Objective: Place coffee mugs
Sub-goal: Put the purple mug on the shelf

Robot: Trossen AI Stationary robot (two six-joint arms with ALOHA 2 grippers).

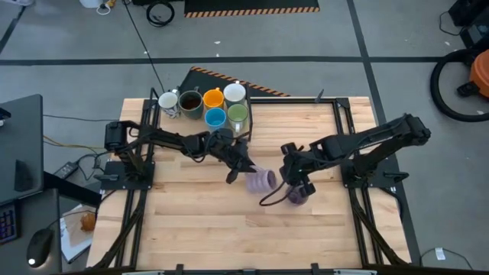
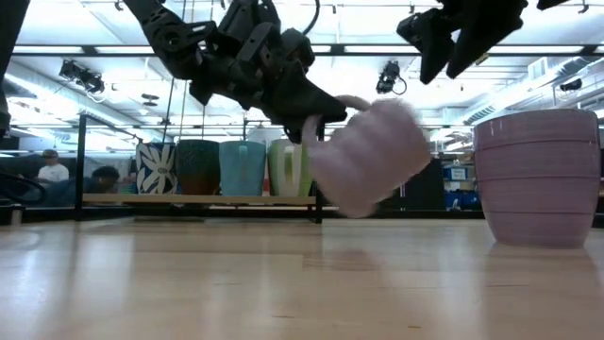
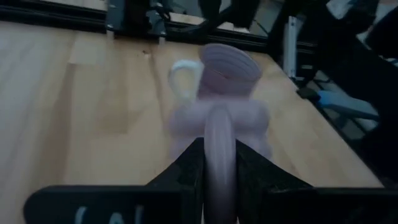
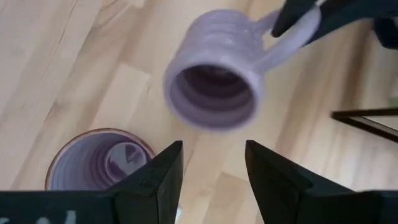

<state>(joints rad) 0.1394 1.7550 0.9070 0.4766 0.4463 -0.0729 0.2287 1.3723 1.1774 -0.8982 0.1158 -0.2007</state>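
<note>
Wooden slatted table [image 1: 191, 229]: six round ceramic mugs [image 1: 205, 107] clustered at 12 o'clock. Left gripper [image 1: 243, 169], centre, fingers clamped on the handle of a tilted, airborne ribbed lavender mug [image 1: 262, 180]. Right gripper [image 1: 294, 183], fingers apart, above a second upright lavender mug [image 1: 296, 196] at its 4 o'clock.

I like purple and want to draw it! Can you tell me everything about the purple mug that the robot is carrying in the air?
The lavender ribbed ceramic-looking mug is round, with ridges around its body and a loop handle. The left gripper has its jaws shut on that handle, holding the mug off the wooden table, tipped on its side so its empty dark inside faces the right gripper. Nothing else touches it. A second lavender mug stands upright beside it on the table.
</note>
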